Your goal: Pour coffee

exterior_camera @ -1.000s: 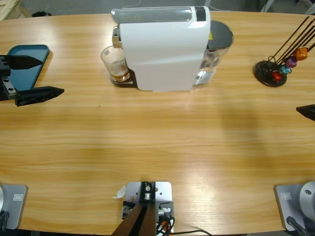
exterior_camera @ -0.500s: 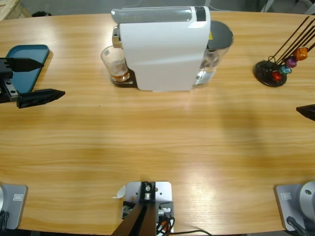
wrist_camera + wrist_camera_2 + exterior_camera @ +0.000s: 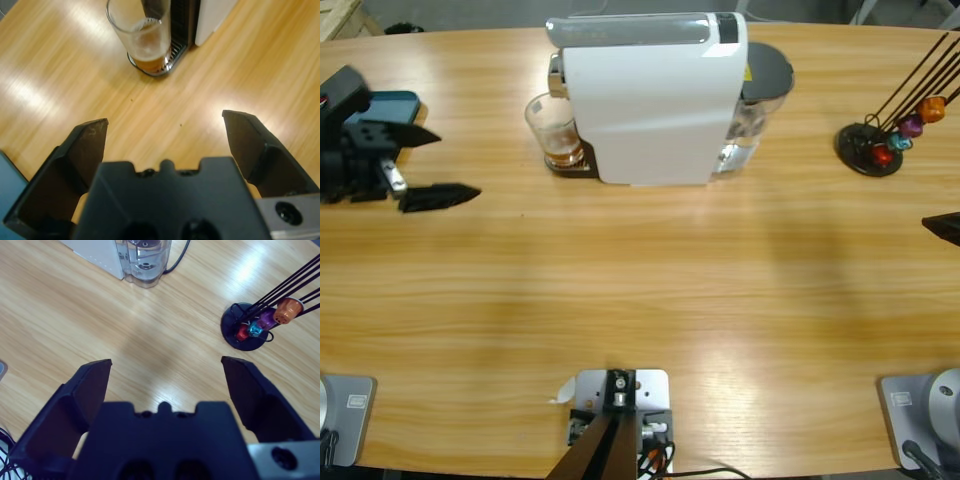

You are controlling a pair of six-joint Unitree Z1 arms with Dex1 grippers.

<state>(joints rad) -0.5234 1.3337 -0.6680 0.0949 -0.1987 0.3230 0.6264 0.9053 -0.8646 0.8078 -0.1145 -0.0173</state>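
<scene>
jaws of my left gripper [image 3: 445, 165] stand wide apart, grasping nothing, above bare table [image 3: 640, 300] at the far left, pointed toward the glass [image 3: 142, 37]. the glass sits upright on the drip tray of the white coffee machine [image 3: 650, 95], well apart from my gripper, with shallow amber coffee [image 3: 149, 62] in its bottom. my right gripper [image 3: 167, 365] is likewise spread and empty, near the capsule stand [image 3: 247, 332].

Left tool [image 3: 432, 166] wide open above the table, right tool [image 3: 165, 370] likewise, both empty.
</scene>
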